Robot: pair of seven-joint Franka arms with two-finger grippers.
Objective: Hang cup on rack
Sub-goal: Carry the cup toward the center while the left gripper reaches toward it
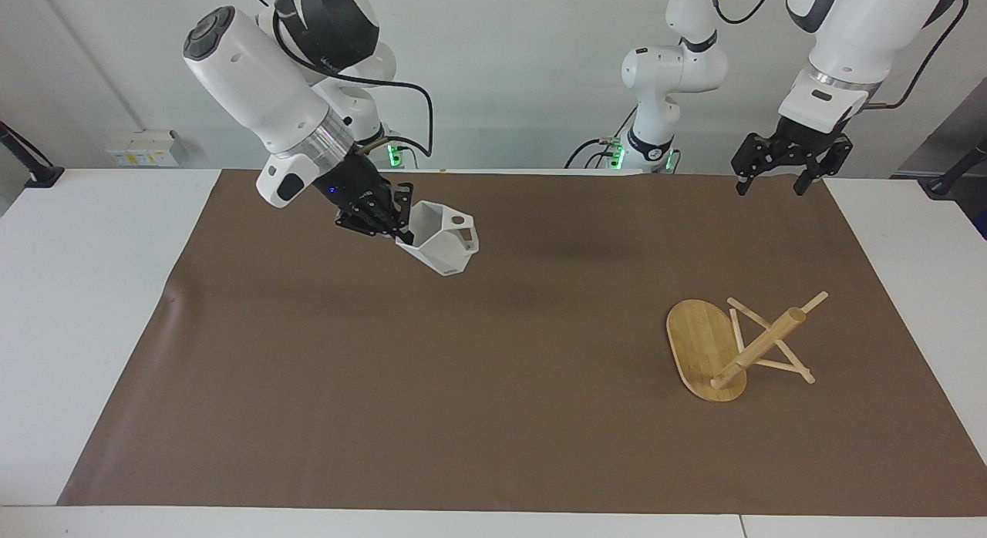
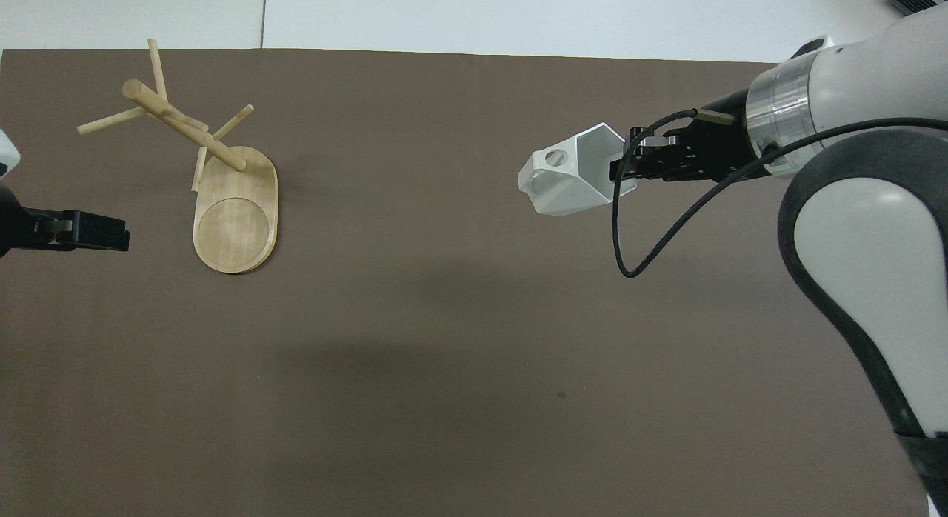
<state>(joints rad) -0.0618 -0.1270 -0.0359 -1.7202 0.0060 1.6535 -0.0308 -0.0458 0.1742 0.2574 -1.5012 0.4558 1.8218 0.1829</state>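
Observation:
The white faceted cup [image 1: 438,245] [image 2: 569,180] hangs in the air, tilted, with its pierced handle pointing toward the left arm's end of the table. My right gripper [image 1: 397,228] [image 2: 621,167] is shut on the cup's rim and holds it over the brown mat. The bamboo rack [image 1: 736,344] [image 2: 204,165] stands on its oval base toward the left arm's end, its post leaning in both views. My left gripper [image 1: 773,185] [image 2: 100,232] waits open over the mat's edge by its own base, away from the rack.
A brown mat [image 1: 493,415] [image 2: 444,354] covers most of the white table [image 1: 69,291]. The right arm's big white link [image 2: 866,265] fills one side of the overhead view.

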